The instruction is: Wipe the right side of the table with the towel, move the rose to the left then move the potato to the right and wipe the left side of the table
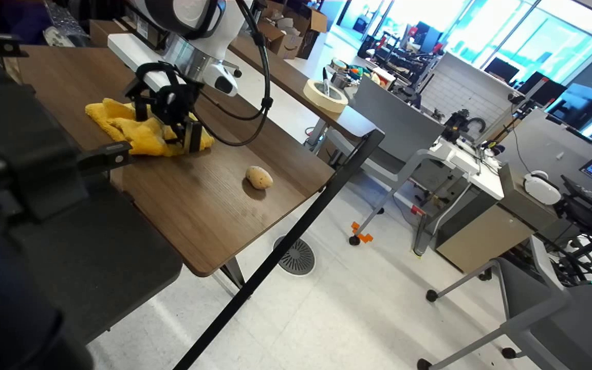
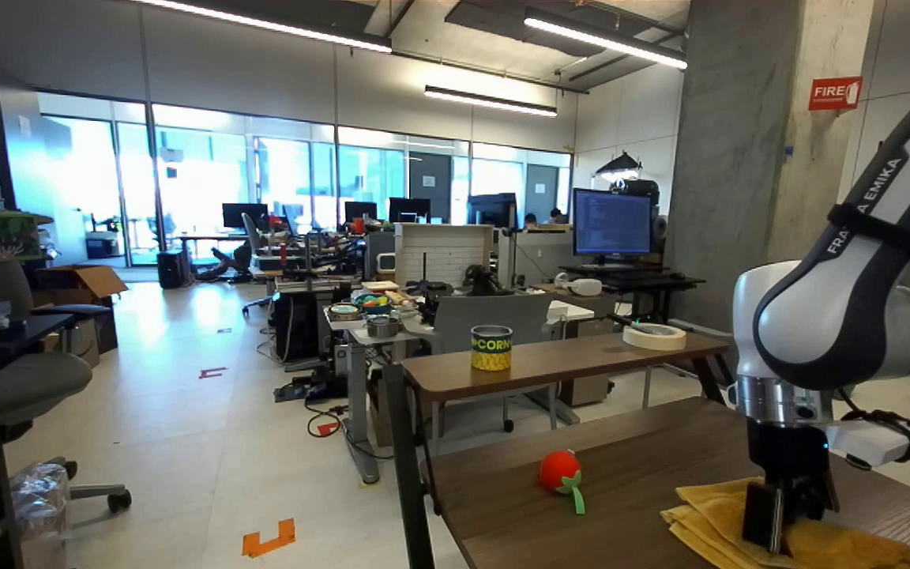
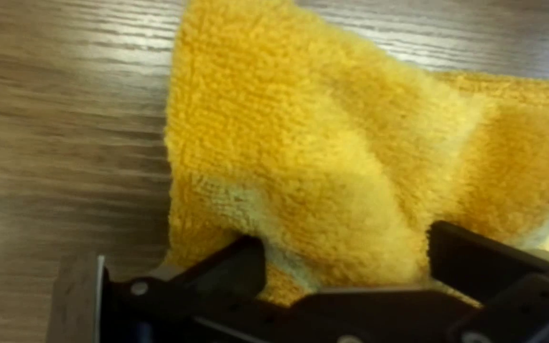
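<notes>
Nearest in the wrist view is the gripper (image 3: 346, 250), its fingers (image 3: 236, 271) spread wide apart and standing in the folds of the towel (image 3: 274, 143), a raised ridge of cloth between them. Nothing looks pinched. The towel lies on the table (image 3: 65, 119), its thick, looped pile suggesting something light, limp and easily creased, with little risk of slipping or breaking. That ridge looks like the place to take hold: a closing grip should gather plenty of cloth. A straight edge runs nearly up and down the frame, while the ridge slants down toward the right.

In an exterior view, the potato (image 1: 259, 178) lies on the table, well apart from the towel, an oval whose long axis slants from upper left to lower right. The towel, bunched under the gripper, stretches in much the same direction. The potato seems firm and may roll, so a grip across its narrow middle should serve best.

In an exterior view, the rose (image 2: 561, 472) lies on the table, also apart from the towel, its stem (image 2: 579, 503) pointing down the frame and slightly right. It looks light and soft; its round head seems a surer hold than the thin, probably bendy stem.
</notes>
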Motion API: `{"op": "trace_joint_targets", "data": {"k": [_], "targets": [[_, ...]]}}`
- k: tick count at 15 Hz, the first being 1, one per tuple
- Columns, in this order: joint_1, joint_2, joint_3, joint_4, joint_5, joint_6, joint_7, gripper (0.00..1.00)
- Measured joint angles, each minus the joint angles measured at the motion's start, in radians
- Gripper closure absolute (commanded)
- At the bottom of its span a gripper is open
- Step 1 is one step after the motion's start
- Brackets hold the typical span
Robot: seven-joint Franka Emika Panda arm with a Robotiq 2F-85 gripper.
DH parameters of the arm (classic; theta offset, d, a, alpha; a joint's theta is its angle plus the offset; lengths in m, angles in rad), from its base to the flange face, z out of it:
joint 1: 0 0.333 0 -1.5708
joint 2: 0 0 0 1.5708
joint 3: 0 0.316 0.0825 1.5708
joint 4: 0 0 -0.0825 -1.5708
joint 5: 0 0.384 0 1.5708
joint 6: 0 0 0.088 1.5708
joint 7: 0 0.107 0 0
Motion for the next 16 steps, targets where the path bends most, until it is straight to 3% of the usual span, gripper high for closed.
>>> {"op": "trace_joint_targets", "data": {"k": [5,8,12,16], "targets": [[0.054,0.009,0.109,0.000,-0.002,-0.018,-0.056,0.00],[0.123,0.017,0.130,0.010,-0.002,-0.018,-0.056,0.00],[0.146,0.017,0.087,0.023,-0.002,-0.018,-0.020,0.00],[0.105,0.007,-0.040,0.023,-0.001,-0.005,0.035,0.00]]}}
